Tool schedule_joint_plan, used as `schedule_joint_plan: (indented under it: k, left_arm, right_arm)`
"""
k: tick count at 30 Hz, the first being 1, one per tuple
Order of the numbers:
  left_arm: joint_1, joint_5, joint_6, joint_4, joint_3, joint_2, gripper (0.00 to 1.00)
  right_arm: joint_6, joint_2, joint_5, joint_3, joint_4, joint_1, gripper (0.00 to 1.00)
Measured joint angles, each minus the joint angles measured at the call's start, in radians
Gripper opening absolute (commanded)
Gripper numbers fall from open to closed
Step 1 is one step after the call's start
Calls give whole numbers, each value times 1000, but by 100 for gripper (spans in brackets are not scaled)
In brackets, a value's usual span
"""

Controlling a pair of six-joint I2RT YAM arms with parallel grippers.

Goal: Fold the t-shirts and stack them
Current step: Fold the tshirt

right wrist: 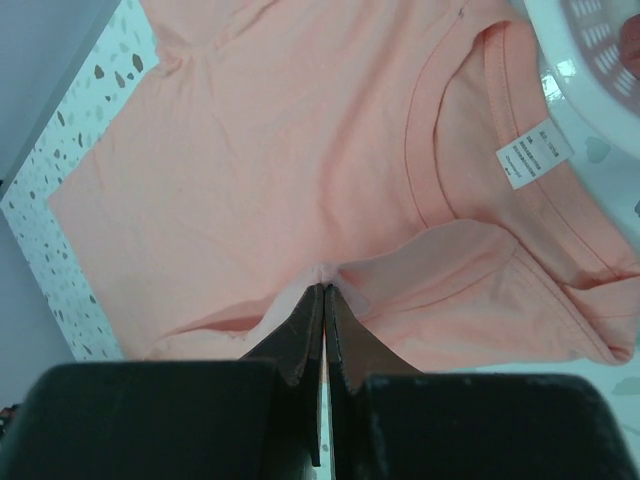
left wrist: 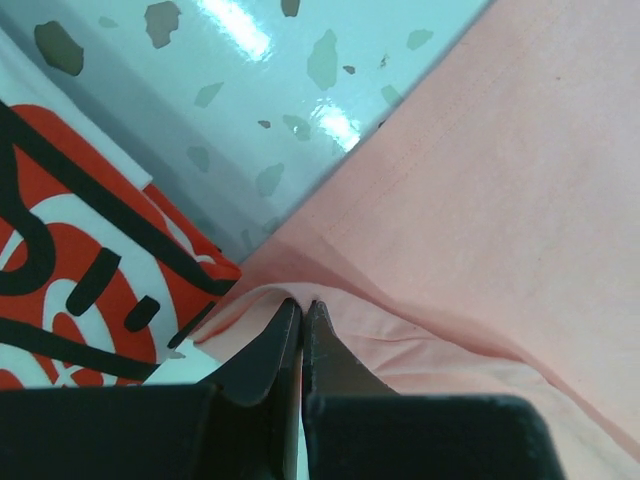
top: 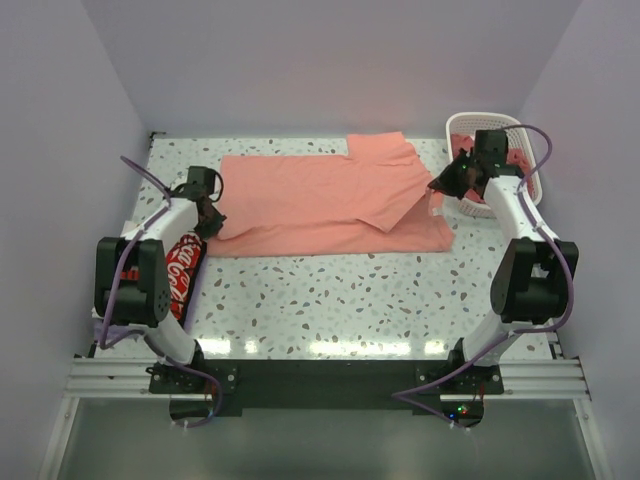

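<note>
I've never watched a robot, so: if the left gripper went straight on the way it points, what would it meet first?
The pink shirt: the left gripper is shut on its edge, so cloth lies right at the tips. Past that, probably the table, though depth is unclear.

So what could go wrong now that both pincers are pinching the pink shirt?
The left pincer and right pincer each hold only a small pinch of the pink shirt, so it might slip out. The left one sits beside the logo shirt and could drag it. The right one is near the basket and might bump it.
</note>
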Motion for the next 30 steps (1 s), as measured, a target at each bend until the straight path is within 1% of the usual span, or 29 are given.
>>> schedule_joint_plan:
  k: [8, 16, 21, 30]
  left_arm:
    - [0, 19, 11, 15, 57, 38, 0]
    - [2, 25, 26, 13, 76, 82, 0]
    - [8, 30, 26, 15, 76, 80, 0]
    - [12, 40, 27, 16, 75, 53, 0]
  right_arm:
    - [0, 0, -2, -59, 11, -29, 0]
    - [0, -7, -6, -103, 16, -76, 0]
    - [2, -64, -24, -166, 22, -108, 0]
    - [8, -139, -32, -186, 29, -115, 0]
